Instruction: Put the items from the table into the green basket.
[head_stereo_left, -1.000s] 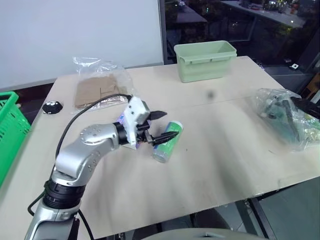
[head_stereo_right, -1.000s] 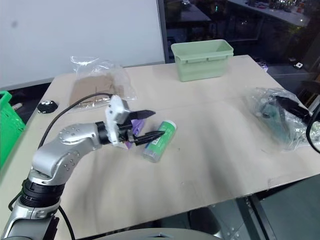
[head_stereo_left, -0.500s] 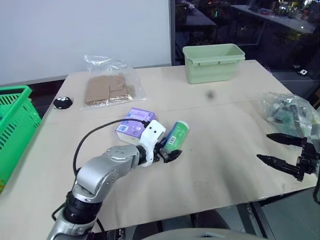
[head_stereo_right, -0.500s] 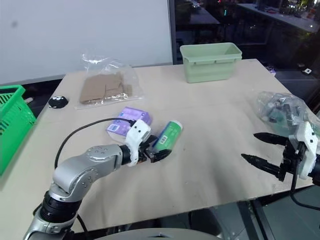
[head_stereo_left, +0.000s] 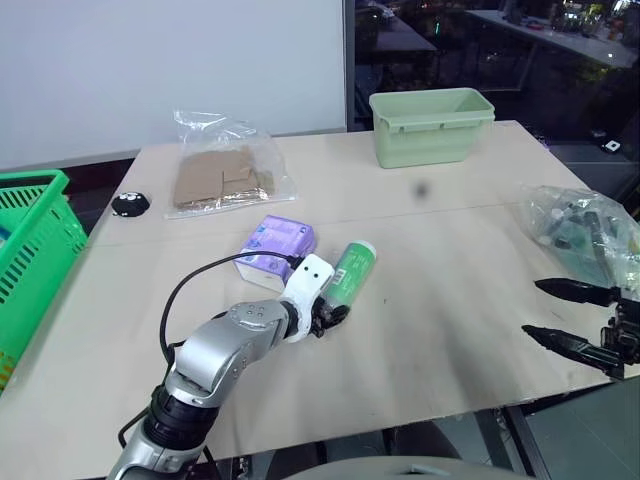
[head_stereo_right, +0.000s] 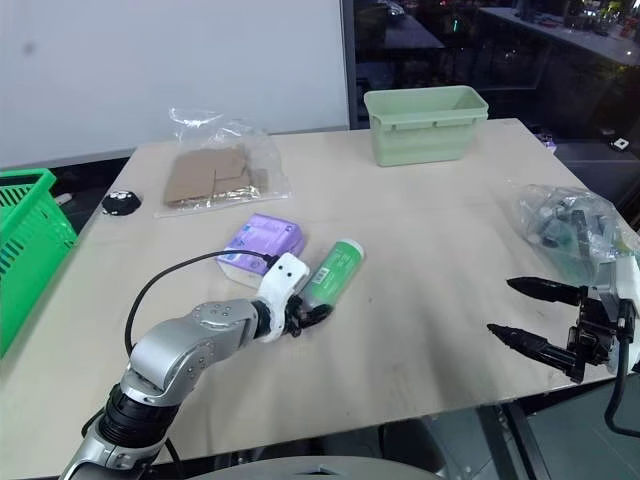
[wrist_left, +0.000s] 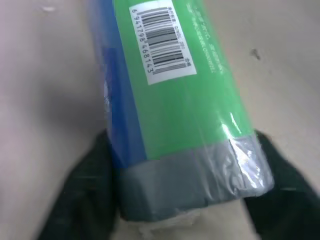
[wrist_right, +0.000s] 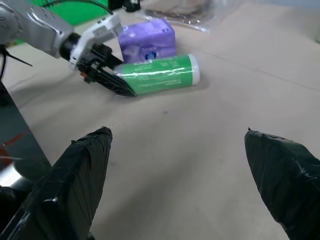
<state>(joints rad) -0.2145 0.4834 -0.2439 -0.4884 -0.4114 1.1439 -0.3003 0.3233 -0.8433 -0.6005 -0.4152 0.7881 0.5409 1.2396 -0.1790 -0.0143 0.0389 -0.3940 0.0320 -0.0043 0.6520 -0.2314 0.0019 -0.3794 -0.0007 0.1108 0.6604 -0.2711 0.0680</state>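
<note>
The green-labelled tube (head_stereo_left: 350, 276) is taken as the landmark; it lies on its side near the middle of the tabletop (head_stereo_left: 450, 300), which is pale beige with a faint seam across it. The left pincer (head_stereo_left: 328, 315) is placed at the near end of the tube, and in the left wrist view one black finger (wrist_left: 87, 195) is seen on each side of its grey end, pressed against it, so the tube is grasped while it rests on the tabletop. The purple carton (head_stereo_left: 277, 246) is found just beside the tube, on its left side. Further behind the tube and to the left, the clear bag of brown card pieces (head_stereo_left: 225, 177) is laid flat, and the small black disc (head_stereo_left: 129, 204) is seen left of that bag, near the tabletop edge. The green basket (head_stereo_left: 30, 255) stands well apart from the tube, beyond the left edge of the tabletop. A pale green tub (head_stereo_left: 432, 126) is placed behind the tube to the right, at the far edge. The crinkly bag of dark cables (head_stereo_left: 585, 232) lies far right of the tube. In front of that bag the right pincer (head_stereo_left: 560, 316) is held with its two fingers spread apart and nothing between them.
</note>
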